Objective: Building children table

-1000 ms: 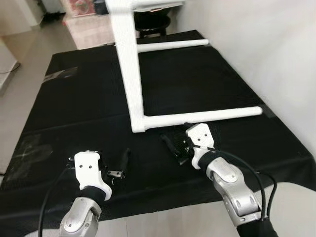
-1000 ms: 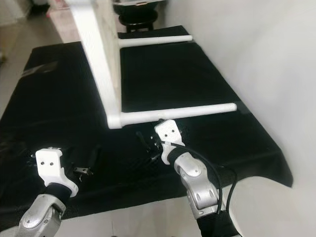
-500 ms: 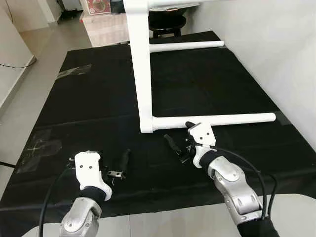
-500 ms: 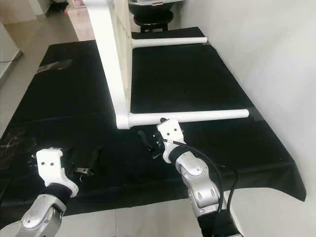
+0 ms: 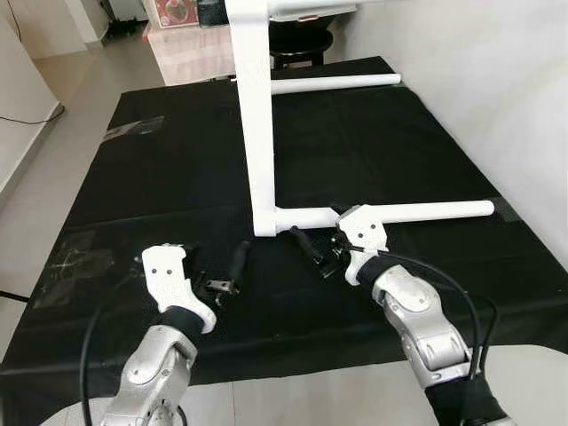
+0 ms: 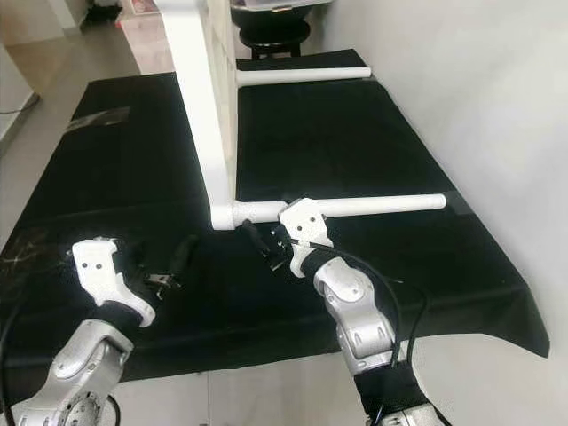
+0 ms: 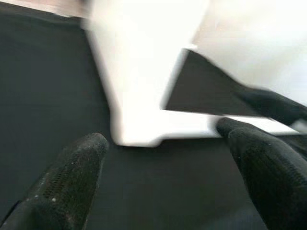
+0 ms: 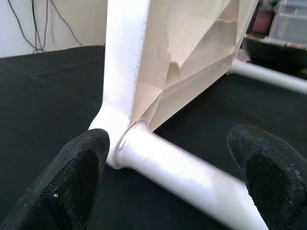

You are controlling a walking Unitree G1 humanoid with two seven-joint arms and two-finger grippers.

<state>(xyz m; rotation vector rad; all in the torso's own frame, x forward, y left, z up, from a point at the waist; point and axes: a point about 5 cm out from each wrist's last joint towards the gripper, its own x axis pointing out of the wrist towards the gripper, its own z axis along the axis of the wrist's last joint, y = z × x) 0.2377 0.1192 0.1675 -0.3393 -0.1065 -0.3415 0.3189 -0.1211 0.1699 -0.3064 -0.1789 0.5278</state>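
A white children's table lies on its side on a black cloth. Its top stands on edge, and two round legs point to the right: a near leg and a far leg. My right gripper is open just in front of the corner where the near leg meets the top; the right wrist view shows that joint between and ahead of the fingers. My left gripper hovers open low over the cloth, left of that corner, holding nothing.
A white wall runs along the right side of the cloth. A black stool and a pink box stand behind the table. Pale floor lies to the left, and the cloth's front edge is under my arms.
Both grippers have moved forward toward the table's near corner. The left one has come up and to the right; the right one now sits close to the leg joint.
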